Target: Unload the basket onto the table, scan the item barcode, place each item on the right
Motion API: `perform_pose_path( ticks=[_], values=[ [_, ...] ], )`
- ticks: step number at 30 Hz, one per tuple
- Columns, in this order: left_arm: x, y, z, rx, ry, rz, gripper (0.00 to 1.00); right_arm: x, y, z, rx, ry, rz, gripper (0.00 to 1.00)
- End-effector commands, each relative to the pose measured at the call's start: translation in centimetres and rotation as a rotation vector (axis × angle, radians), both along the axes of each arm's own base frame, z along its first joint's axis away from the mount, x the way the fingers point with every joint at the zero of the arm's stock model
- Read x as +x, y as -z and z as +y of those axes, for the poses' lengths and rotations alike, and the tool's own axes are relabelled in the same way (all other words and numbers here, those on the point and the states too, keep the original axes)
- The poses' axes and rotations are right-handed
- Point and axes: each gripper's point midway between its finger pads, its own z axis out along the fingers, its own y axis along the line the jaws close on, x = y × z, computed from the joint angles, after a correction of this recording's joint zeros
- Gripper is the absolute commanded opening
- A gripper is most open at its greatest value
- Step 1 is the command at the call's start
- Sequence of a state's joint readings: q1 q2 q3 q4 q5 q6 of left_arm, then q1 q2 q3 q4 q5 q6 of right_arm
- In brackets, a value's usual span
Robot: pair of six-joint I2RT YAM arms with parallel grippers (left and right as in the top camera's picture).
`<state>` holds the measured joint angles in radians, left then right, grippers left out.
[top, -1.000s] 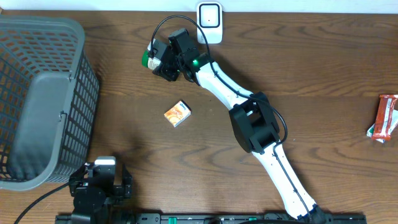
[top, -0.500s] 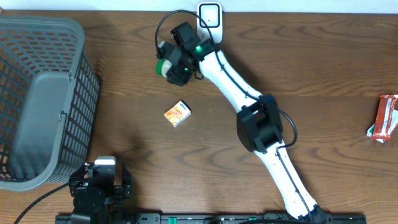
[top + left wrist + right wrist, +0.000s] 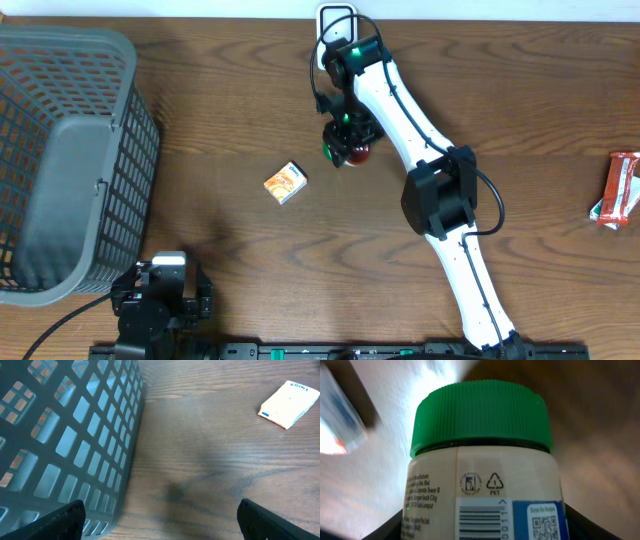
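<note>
Jar (image 3: 481, 485) with green lid (image 3: 481, 415) is gripped in the right hand (image 3: 345, 138), jaws partway open around it, over the table (image 3: 520, 110) just below the white scanner (image 3: 336, 12). Barcode (image 3: 479, 522) faces the wrist camera. Small orange box (image 3: 285, 183) lies nearby on its left. Left hand (image 3: 162, 288) is wide open and empty, beside the basket (image 3: 140, 170).

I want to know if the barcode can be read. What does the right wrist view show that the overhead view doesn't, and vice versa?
Only the right wrist view shows the barcode, PET mark and QR code on the label. Only the overhead view shows the grey basket and the packets at far right. Both show the green-lidded jar held in the right gripper.
</note>
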<state>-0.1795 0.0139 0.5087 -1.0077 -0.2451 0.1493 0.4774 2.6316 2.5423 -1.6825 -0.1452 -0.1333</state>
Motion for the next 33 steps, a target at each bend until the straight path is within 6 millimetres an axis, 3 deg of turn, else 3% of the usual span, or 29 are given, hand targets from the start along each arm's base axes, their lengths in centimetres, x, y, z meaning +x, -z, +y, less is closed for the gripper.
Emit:
perform_pose_path(
  ticks=[1,2,5,10,16,20,24,29,33],
  values=[
    [0.0,-0.1,0.1,-0.010,-0.012,-0.005,0.95,-1.2,0.8,0.1,-0.065,0.059,0.039,0.53],
    [0.0,-0.1,0.1,-0.010,-0.012,-0.005,0.95,-1.5,0.9,0.4,-0.068,0.058,0.041,0.56],
    [0.0,-0.1,0.1,-0.010,-0.012,-0.005,0.95,-2.6,1.2,1.4,-0.079,0.022,0.053,0.78],
    [0.0,-0.1,0.1,-0.010,-0.012,-0.005,0.95,-3.3,1.3,2.3,-0.138,-0.038,0.013,0.89],
    [0.0,-0.1,0.1,-0.010,-0.012,-0.005,0.95,-3.5,0.5,2.9,-0.137,-0.031,-0.008,0.93],
    [0.0,-0.1,0.1,-0.010,-0.012,-0.005,0.95,-2.4,-0.8,1.7,-0.160,-0.021,-0.059,0.99],
    [0.0,-0.1,0.1,-0.010,-0.012,-0.005,0.95,-1.9,-2.2,1.3,-0.131,-0.140,-0.092,0.99],
    [0.0,-0.1,0.1,-0.010,-0.012,-0.005,0.95,-1.8,-2.0,0.7,-0.120,-0.219,-0.077,0.97],
    [0.0,-0.1,0.1,-0.010,-0.012,-0.005,0.95,-3.0,-0.5,-0.3,-0.141,-0.268,-0.004,0.96]
  ],
)
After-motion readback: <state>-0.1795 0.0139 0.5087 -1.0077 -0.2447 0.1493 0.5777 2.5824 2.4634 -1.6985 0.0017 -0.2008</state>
